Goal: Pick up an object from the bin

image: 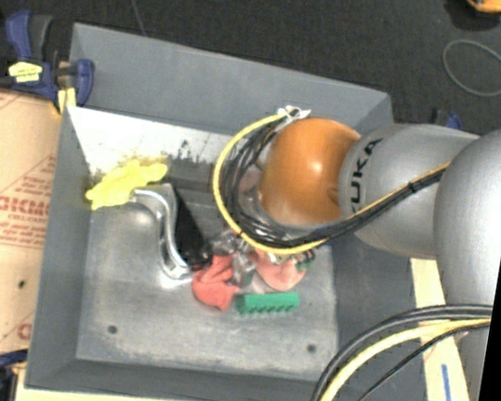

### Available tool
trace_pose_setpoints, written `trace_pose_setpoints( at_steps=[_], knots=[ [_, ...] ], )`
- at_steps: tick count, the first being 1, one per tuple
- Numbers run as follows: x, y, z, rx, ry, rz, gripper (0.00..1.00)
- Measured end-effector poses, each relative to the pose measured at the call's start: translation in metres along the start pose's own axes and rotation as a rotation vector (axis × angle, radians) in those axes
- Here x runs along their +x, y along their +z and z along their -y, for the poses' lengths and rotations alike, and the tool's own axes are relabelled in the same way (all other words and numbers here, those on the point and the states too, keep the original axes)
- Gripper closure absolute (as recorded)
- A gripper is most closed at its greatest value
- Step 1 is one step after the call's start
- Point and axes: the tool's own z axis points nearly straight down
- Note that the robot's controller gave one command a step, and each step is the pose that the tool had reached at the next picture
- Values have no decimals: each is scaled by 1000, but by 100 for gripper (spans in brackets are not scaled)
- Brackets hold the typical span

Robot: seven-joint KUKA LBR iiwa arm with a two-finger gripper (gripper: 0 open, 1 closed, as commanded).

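Note:
My gripper (237, 262) hangs low in the middle of the bin, under the arm's orange cover, right over a small cluster of things. A red lumpy piece (213, 286) lies just below and left of it. A green toothed block (267, 303) sits to its lower right. A pink rounded thing (281, 268) lies to its right, partly hidden by the arm. A black flat piece (190, 232) leans just to its left.
A shiny curved silver piece (164, 228) lies left of the black one. A yellow soft shape (124, 182) rests against the bin's back-left slope. The arm reaches in from the right and covers the bin's right back part. Bare bin floor shows along the front.

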Motion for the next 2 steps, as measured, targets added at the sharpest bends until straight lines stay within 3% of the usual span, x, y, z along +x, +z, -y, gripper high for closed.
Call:
trace_pose_setpoints(
  at_steps=[1,2],
  knots=[
    [0,0,0,0,1,0,100],
    [-11,-138,2,3,-19,6,100]
  ],
)
